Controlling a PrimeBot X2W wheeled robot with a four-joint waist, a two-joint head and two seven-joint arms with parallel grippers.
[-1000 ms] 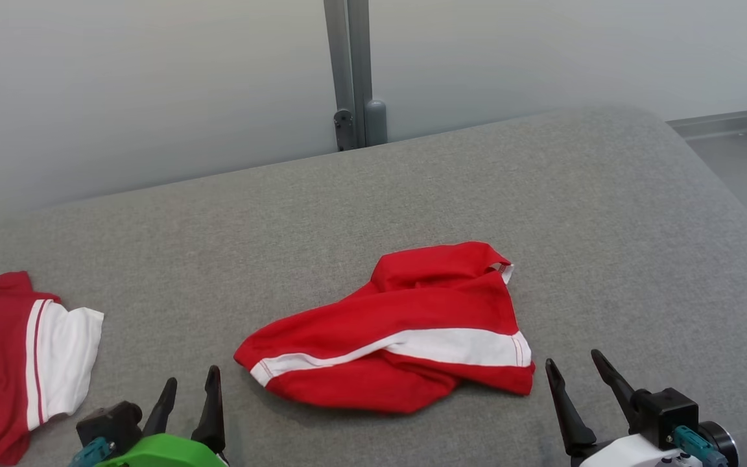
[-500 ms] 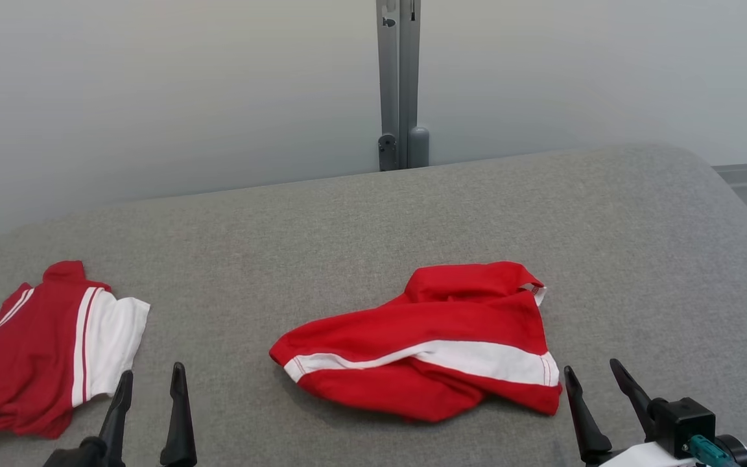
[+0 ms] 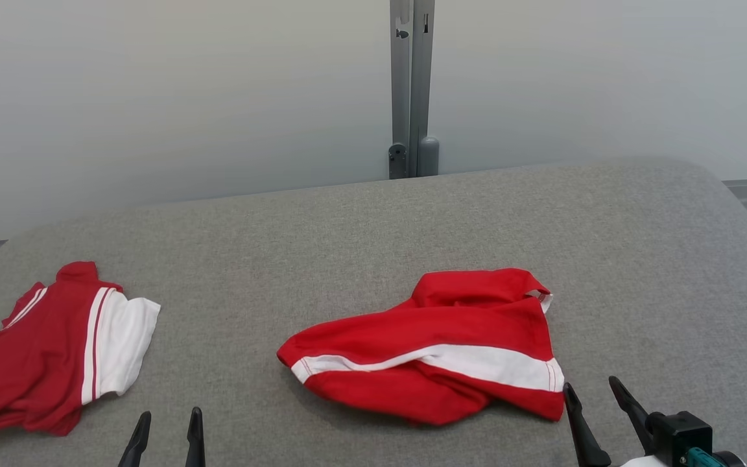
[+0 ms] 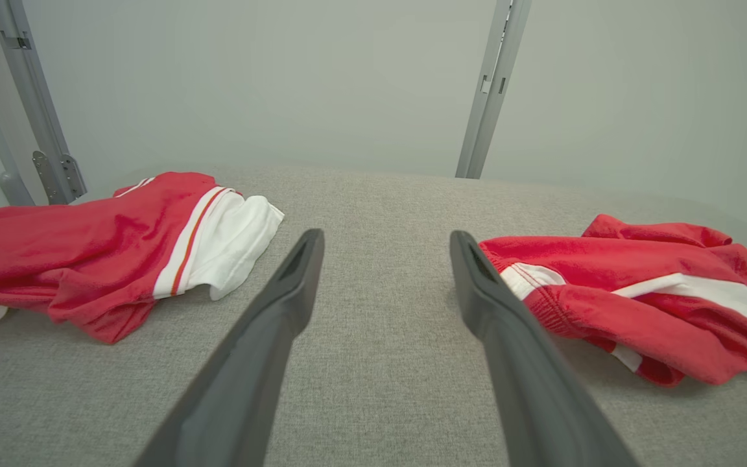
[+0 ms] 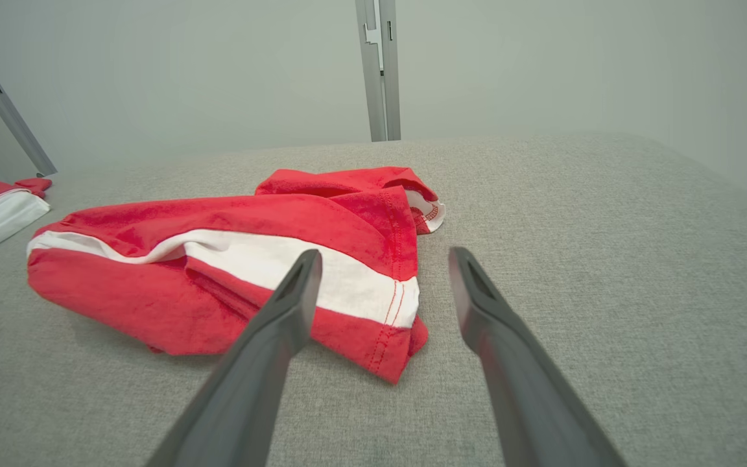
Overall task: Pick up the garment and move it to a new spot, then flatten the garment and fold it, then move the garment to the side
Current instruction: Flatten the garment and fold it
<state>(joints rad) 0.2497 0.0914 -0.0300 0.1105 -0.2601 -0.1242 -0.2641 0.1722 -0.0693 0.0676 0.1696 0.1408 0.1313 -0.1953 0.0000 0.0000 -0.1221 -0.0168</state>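
Only the camera has swung: the crumpled red garment lies untouched on the bench. The left hand has risen slightly, the right hand sits just beside the garment — both spread, empty — pickup not begun.

Passes freely over bare grey fabric surface between crumpled red garment with white stripe and second red-and-white garment at left, well apart. Opens wide to right and beyond. Ends at pale wall and grey metal post behind.
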